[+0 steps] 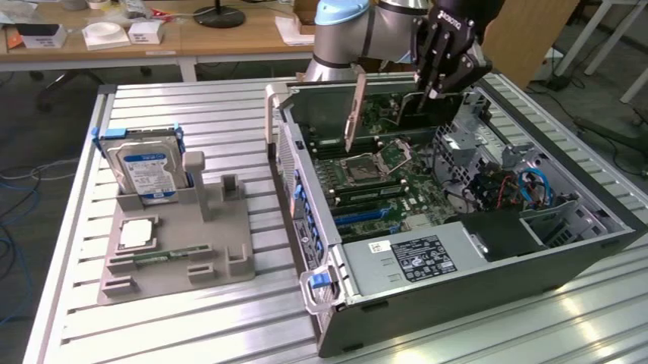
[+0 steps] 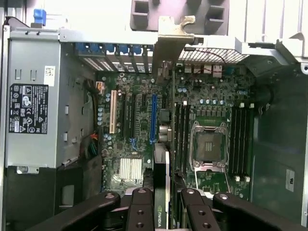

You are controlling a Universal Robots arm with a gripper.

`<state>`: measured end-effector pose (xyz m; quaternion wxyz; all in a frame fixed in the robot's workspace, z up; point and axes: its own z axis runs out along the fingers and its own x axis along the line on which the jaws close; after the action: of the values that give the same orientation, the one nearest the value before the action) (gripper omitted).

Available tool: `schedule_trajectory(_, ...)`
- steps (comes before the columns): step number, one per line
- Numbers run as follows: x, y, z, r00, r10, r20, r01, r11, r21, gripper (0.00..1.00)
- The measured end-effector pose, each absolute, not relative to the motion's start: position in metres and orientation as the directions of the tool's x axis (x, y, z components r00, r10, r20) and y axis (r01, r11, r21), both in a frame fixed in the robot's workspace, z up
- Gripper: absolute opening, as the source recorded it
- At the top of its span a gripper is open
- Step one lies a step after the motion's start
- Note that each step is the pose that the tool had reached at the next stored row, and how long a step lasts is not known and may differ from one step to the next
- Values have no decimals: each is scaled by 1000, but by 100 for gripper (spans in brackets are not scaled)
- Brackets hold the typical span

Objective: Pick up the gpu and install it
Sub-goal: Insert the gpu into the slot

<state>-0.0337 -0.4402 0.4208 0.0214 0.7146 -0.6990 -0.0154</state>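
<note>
The black end effector [image 1: 441, 91] grips the thin green-and-black gpu [image 1: 400, 114] edge-down above the open grey computer case [image 1: 567, 258], its walls well apart from the card. We cannot tell whether the card's lower edge touches the green motherboard [image 2: 139, 120].

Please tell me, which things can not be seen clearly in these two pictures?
- Wrist view: the gpu is seen edge-on, so its faces and connector edge are hidden by the card itself. Which slot of the motherboard lies under it is unclear.
- Exterior view: the gripper covers part of the gpu, and the arm is cut off by the top edge.
- Both views: the power supply label print is too small to read.
</note>
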Motion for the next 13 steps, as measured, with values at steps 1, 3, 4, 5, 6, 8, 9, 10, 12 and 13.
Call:
schedule_trajectory(1, -34, -440, 419, 13, -1000, 8, -999, -13, 52, 27)
schedule_trajectory(3, -34, -440, 416, -21, -1000, 8, -998, 21, 52, 27)
schedule_trajectory(4, -34, -440, 414, -39, -999, 8, -998, 39, 52, 27)
schedule_trajectory(5, -34, -440, 412, -55, -998, 8, -997, 56, 52, 27)
schedule_trajectory(6, -34, -440, 411, -66, -998, 8, -996, 67, 51, 27)
schedule_trajectory(8, -34, -440, 408, -70, -997, 8, -996, 71, 51, 27)
schedule_trajectory(9, -34, -440, 406, -70, -997, 8, -996, 71, 51, 27)
schedule_trajectory(10, -34, -440, 404, -70, -997, 8, -996, 71, 51, 27)
schedule_trajectory(12, -34, -440, 400, -70, -997, 8, -996, 71, 51, 27)
schedule_trajectory(13, -34, -440, 398, -70, -997, 8, -996, 71, 51, 27)
